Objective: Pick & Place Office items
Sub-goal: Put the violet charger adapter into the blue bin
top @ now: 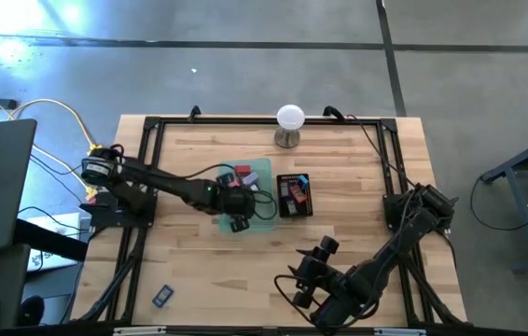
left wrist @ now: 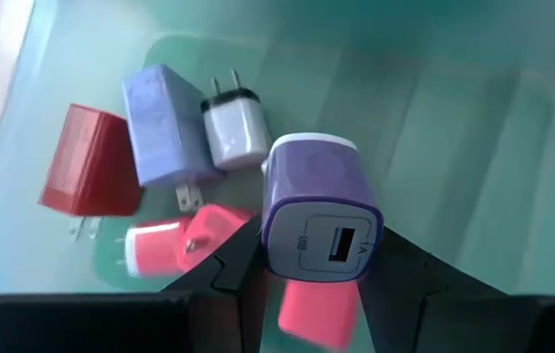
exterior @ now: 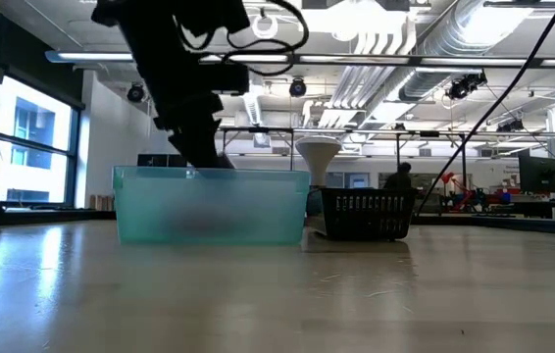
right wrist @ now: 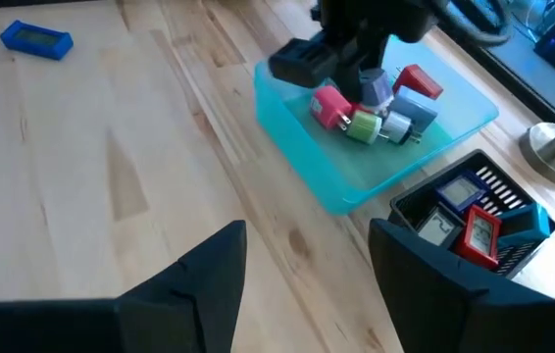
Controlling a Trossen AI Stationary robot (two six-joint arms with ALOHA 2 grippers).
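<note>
Grip is the thing to watch here: in the left wrist view the left gripper [left wrist: 322, 284] has its two dark fingers closed on the sides of a purple USB wall charger [left wrist: 319, 208], held at the centre of the frame with its port facing the camera, above the floor of the translucent green tray [left wrist: 474, 108]. Lying loose below it are a red charger [left wrist: 91, 162] at the left, a lilac-blue charger [left wrist: 165, 126] beside it, a small white charger [left wrist: 235, 132] just right of that, and pink chargers [left wrist: 165, 245] at lower left. In the high view the left gripper [top: 236, 201] sits over that tray at mid-frame, just left of the black mesh tray [top: 294, 196], which holds red and blue flat items. Whether the charger is being lifted out or set down cannot be told, so the safe course either way is a straight vertical move. If placing, lower it over the bare tray floor toward the right of the wrist frame, clear of the pile, and release only when it is near the bottom so it does not tumble onto the prongs of the others. If lifting, clear the tray wall before travelling sideways. The right gripper [right wrist: 307, 270] waits with fingers spread at the lower centre of the high view, well apart from both trays, and a blue flat item [top: 162, 296] lies alone at lower left.
</note>
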